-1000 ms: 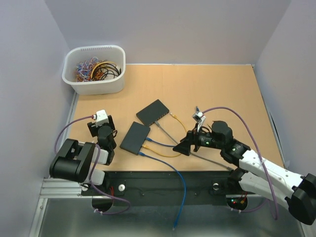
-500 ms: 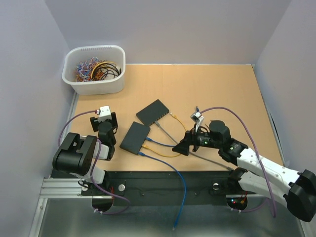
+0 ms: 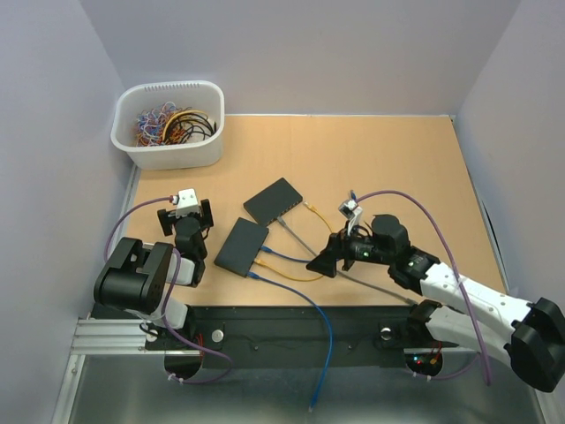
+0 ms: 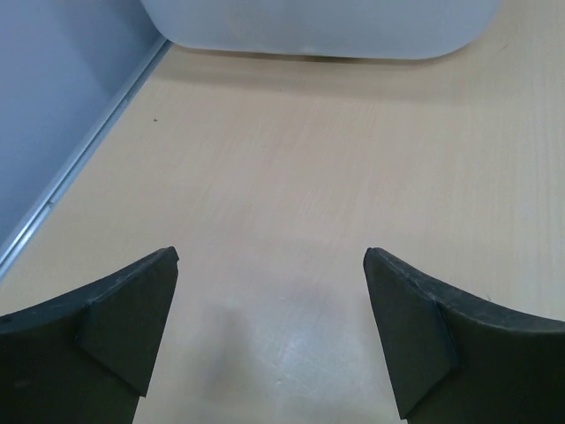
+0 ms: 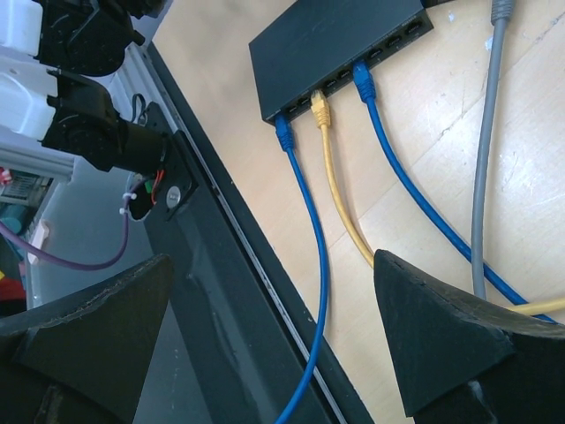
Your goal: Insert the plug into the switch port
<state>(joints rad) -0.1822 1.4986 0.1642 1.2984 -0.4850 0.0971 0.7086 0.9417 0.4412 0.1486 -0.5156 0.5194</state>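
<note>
Two black switches lie mid-table: a far one and a near one. In the right wrist view the near switch has two blue plugs and a yellow plug seated in its ports. A grey cable runs past on the right. A loose yellow plug end lies beside the far switch. My right gripper is open and empty, low over the blue and yellow cables right of the near switch; it also shows in its wrist view. My left gripper is open and empty over bare table.
A white bin full of coloured cables stands at the back left, and its wall is ahead of my left gripper. A long blue cable trails over the black front rail. The left wall edge is close.
My right gripper has crept left towards the near switch. My left wrist has shifted slightly away from its base. The switches and cables have not moved.
</note>
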